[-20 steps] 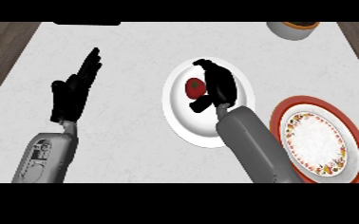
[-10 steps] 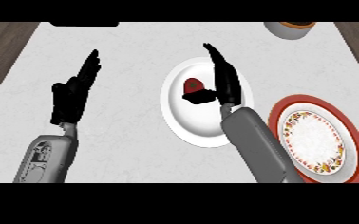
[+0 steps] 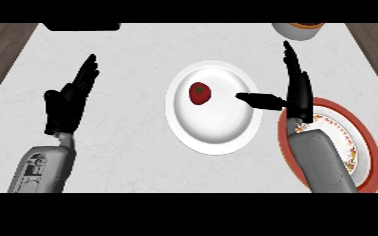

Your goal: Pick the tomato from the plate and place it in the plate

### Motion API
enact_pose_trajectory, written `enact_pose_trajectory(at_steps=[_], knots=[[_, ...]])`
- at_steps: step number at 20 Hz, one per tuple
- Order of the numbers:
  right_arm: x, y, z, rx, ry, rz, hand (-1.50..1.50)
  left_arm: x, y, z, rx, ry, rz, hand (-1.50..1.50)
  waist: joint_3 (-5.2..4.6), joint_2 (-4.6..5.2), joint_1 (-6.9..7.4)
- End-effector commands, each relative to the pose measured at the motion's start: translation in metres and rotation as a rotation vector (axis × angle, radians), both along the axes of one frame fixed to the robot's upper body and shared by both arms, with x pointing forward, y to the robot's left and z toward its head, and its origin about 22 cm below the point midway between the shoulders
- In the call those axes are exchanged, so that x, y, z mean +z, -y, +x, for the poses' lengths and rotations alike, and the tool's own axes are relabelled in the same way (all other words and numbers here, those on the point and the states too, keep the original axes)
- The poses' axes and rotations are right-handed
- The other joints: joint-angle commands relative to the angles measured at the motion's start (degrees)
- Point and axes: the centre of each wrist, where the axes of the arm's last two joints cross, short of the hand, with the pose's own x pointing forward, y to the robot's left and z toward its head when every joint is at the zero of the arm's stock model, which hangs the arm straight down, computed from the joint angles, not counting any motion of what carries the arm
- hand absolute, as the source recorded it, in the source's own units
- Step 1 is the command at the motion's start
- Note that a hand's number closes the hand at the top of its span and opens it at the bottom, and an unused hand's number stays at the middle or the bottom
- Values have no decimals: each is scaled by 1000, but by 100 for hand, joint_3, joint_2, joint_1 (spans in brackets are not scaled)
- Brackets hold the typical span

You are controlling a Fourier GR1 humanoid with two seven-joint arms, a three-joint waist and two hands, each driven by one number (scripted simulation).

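Note:
A red tomato (image 3: 199, 93) lies on the white plate (image 3: 214, 130) at the middle of the counter, in the plate's upper left part. My right hand (image 3: 297, 90) stands to the right of the tomato, just past the white plate's right rim, fingers straight and pointing up, thumb stretched left toward the tomato without touching it. Beneath my right forearm lies a second plate (image 3: 347, 130) with a red rim and patterned border, partly hidden by the arm. My left hand (image 3: 68, 102) rests open at the left, fingers up.
A bowl-like dish (image 3: 299, 29) with an orange rim sits at the back right edge. A dark object (image 3: 81, 26) lies at the counter's back left. Wooden floor shows past both side edges of the white marble counter.
My right hand was over the tomato; it has opened and moved right, off the tomato, which now lies uncovered on the white plate. The left hand has not moved.

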Motion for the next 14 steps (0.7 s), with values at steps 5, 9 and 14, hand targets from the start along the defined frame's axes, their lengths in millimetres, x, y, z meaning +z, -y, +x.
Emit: enact_pose_trajectory(at_steps=[5, 9, 14], knots=[[-6, 96, -62, -26, 9, 42, -150, -7, 9, 4, -4, 7, -5, 0, 0, 17, 16], [-6, 144, -73, -2, -5, 23, -150, 2, 16, 0, -4, -8, 4, 0, 1, 20, 44], [-14, 168, -65, -17, 7, 57, -150, -9, 1, 2, -23, -2, -10, 0, 0, 26, 68]])
